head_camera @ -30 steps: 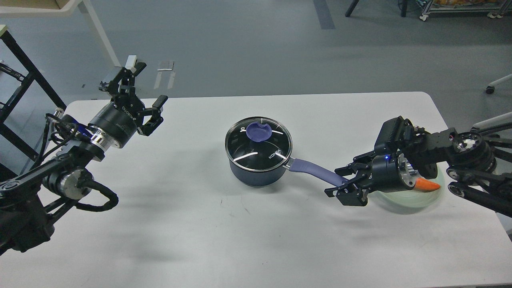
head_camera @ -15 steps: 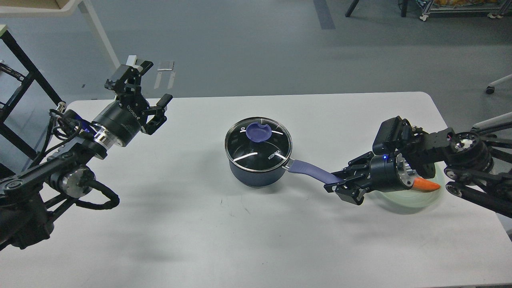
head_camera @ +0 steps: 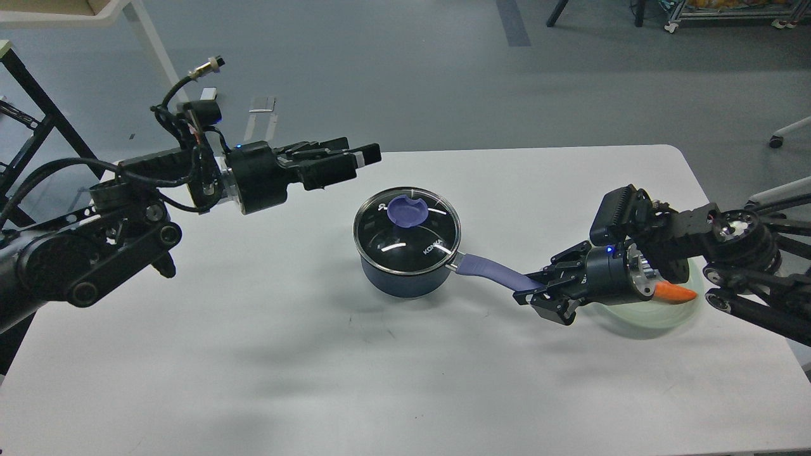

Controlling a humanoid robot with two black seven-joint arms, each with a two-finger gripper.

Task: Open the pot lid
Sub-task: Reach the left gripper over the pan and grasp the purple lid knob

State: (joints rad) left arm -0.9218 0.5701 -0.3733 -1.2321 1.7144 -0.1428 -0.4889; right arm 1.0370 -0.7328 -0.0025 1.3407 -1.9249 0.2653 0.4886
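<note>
A dark blue pot stands at the middle of the white table. Its glass lid sits on it, with a purple knob on top. The pot's purple handle points right. My right gripper is shut on the end of that handle. My left gripper lies level, just left of and above the lid's far rim, not touching it. Its fingers are wide open and hold nothing.
A pale green bowl with an orange carrot in it sits at the right, partly under my right arm. A black frame stands off the table's left edge.
My left gripper has swung from the table's far left corner to just beside the lid and turned level. My right gripper closed on the handle's end and has held it since.
</note>
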